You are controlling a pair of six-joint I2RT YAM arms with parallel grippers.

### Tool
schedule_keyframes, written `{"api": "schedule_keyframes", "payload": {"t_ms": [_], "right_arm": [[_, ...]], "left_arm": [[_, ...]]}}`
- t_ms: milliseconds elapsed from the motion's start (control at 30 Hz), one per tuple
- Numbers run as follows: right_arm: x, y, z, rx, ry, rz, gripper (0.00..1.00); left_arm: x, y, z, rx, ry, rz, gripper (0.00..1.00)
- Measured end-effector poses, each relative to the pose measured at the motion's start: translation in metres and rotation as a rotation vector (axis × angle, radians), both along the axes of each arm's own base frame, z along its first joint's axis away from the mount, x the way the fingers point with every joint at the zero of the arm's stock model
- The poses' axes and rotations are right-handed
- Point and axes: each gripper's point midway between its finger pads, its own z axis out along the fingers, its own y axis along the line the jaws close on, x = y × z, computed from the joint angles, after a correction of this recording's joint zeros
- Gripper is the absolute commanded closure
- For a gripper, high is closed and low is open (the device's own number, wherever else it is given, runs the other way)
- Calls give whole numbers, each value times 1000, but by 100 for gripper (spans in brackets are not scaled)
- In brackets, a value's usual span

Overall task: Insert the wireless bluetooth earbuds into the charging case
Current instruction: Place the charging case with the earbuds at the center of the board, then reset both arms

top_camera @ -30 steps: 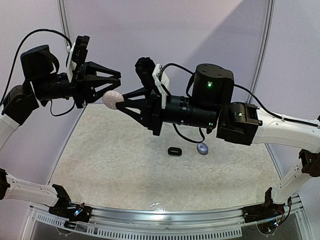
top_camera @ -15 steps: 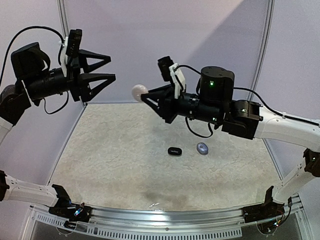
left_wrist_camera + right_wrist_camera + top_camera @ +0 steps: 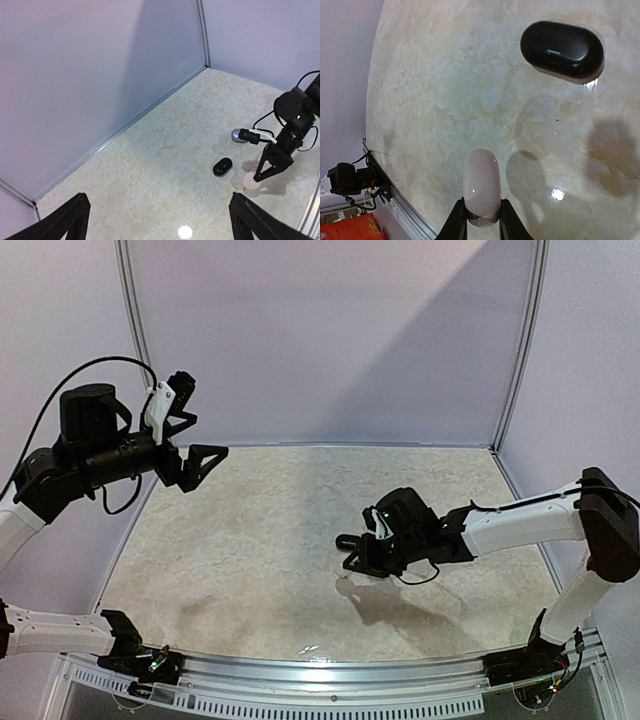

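Pinching a white case [image 3: 481,187] — right jaws stand near a black case [image 3: 562,49].

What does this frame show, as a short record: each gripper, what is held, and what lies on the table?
left gripper: jaws wide open, empty, high above the table, left side
right gripper: jaws shut on the white case, low at the table; contact unclear
black case: lying on the table, closed, near the right gripper, untouched
grey case: lying on the table beyond the black case, untouched
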Motion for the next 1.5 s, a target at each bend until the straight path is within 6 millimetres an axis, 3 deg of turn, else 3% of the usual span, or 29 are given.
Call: {"api": "schedule_keyframes", "payload": {"t_ms": [167,333,400,467,600,633,667,767,800,900,1033,1100,1167,1233,1300,1367,1500], "right_arm": [[-2,10,-25,45,112,-12,100],[-4,6,-50,86,196,-30,96],[-2,9,-50,109,206,-29,83],[-2,12,-51,126,215,-24,59],[-4,10,-59,120,245,-19,31],[-3,10,-57,119,248,-24,11],[-1,10,-54,124,241,-18,2],[3,4,-41,83,207,-24,1],[5,-3,-39,43,189,-32,1],[13,-21,-27,-53,134,-35,1],[53,-50,29,-98,-8,-58,1],[80,-74,60,-96,-109,-108,1],[106,-115,88,-110,-211,-198,1],[124,-158,103,-134,-284,-294,1],[133,-201,101,-181,-328,-395,1],[134,-233,86,-239,-345,-460,1],[117,-258,45,-349,-339,-483,1]], "left_arm": [[2,4,-37,30,99,37,1],[3,11,-47,26,127,70,1],[4,15,-48,18,130,87,1],[6,19,-49,10,137,104,1],[10,26,-61,3,167,138,1],[12,28,-66,0,177,149,1],[14,31,-72,-2,191,165,1],[22,44,-108,-11,254,235,1],[24,50,-114,-11,266,258,1],[32,71,-155,-53,332,352,1],[40,109,-209,-118,394,494,1],[44,128,-223,-140,402,562,1],[48,147,-231,-167,390,625,1],[53,164,-235,-191,368,675,1],[56,178,-238,-216,346,716,1],[59,191,-240,-237,322,750,1],[63,211,-241,-270,294,795,1]]}}
